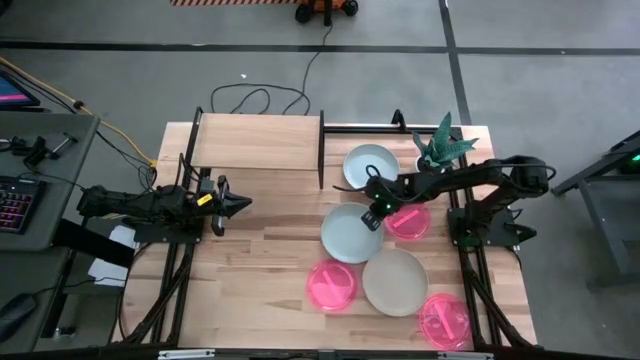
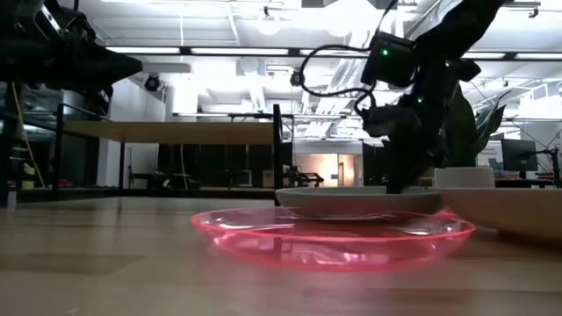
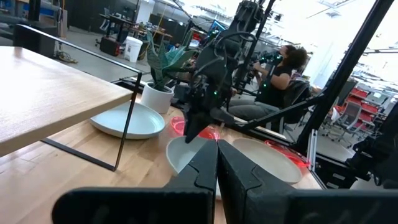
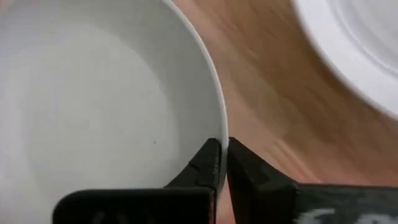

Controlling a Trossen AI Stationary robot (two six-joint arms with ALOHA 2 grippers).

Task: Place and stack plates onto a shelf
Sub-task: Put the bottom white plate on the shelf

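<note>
My right gripper (image 1: pixel 373 213) reaches in from the right and is shut on the far-right rim of a pale blue-white plate (image 1: pixel 350 235) in the middle of the table. A second pale plate (image 1: pixel 369 165) lies farther back, by the shelf's right posts. Three pink plates (image 1: pixel 408 222) (image 1: pixel 332 285) (image 1: pixel 445 320) and a cream-beige plate (image 1: pixel 395 282) lie flat on the table around them. The wooden shelf (image 1: pixel 258 142) stands at the far left of the table with nothing on it. My left gripper (image 1: pixel 236 203) hovers shut, in front of the shelf and above the table. My right gripper pinches the pale plate's rim (image 4: pixel 218 124), one finger inside the plate's hollow and one outside. The fingers (image 4: pixel 208 163) come down from above, slanting in from the table's right. In the low view the plate (image 2: pixel 360 199) lies level, low over the table.
A small white pot with a green plant (image 1: pixel 441 150) stands at the table's far right, close behind the right arm. Black shelf posts (image 1: pixel 321 150) rise just left of the far pale plate. Bare tabletop (image 1: pixel 260 270) lies in front of the shelf. A person sits beyond the table (image 3: pixel 283 68).
</note>
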